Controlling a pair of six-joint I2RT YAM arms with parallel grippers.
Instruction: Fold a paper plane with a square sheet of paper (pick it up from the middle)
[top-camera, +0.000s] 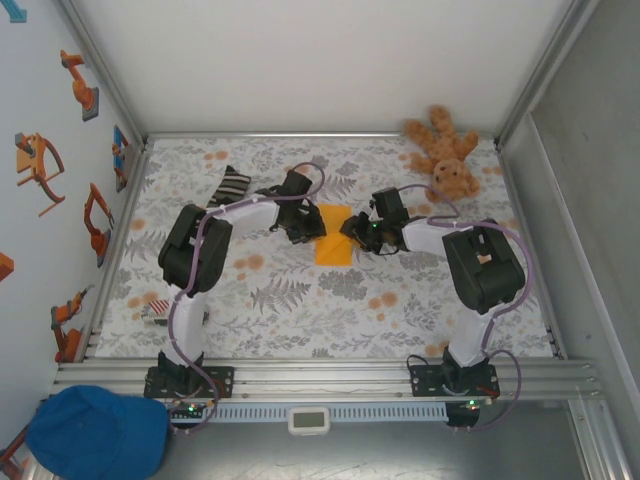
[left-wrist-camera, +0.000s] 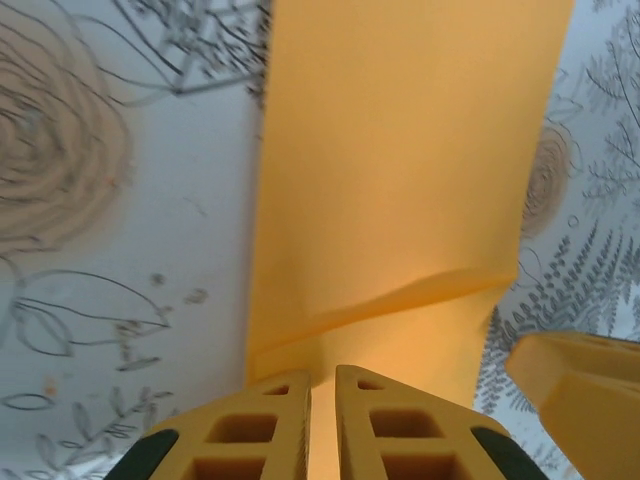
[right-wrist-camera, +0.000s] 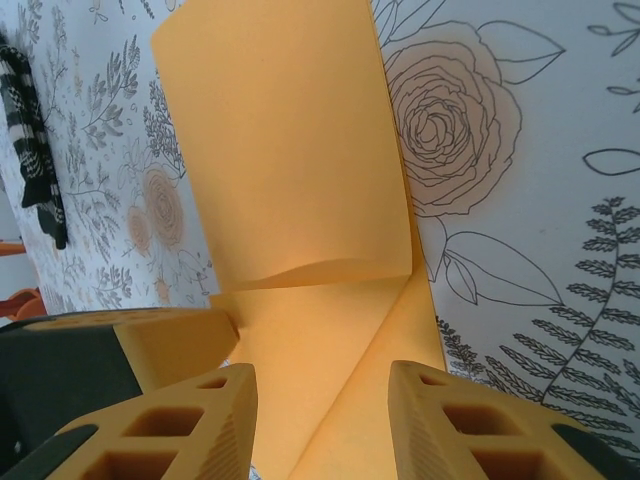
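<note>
square sheet of paper (top-camera: 332, 248), orange-yellow and already doubled over into a narrower shape, lay about the middle of the worktop (top-camera: 300, 310), a little nearer the far edge, with both claws crowded against it. the left claw (left-wrist-camera: 322, 375) had its jaws drawn almost together on the edge of the paper, pinching it as far as could be judged. the right claw (right-wrist-camera: 320, 375) stood open, a finger on either side of the loose flap, gripping nothing. the upper layer was not pressed flat, and its edge bowed up off the layer beneath. the likeliest trouble was that a pull from the pinch would drag the whole thin sheet across the slick flowered cloth instead of turning one layer, so the crease would come out crooked. a hard or skewed pinch might also crumple or tear the edge. the two claws sat just beside each other, so a careless move could knock one into the other or snag the raised flap. a brown teddy bear (top-camera: 445, 155) lay at the far right corner and a striped sock (top-camera: 232, 187) toward the far left. both were well apart from the paper and blocked nothing.
</note>
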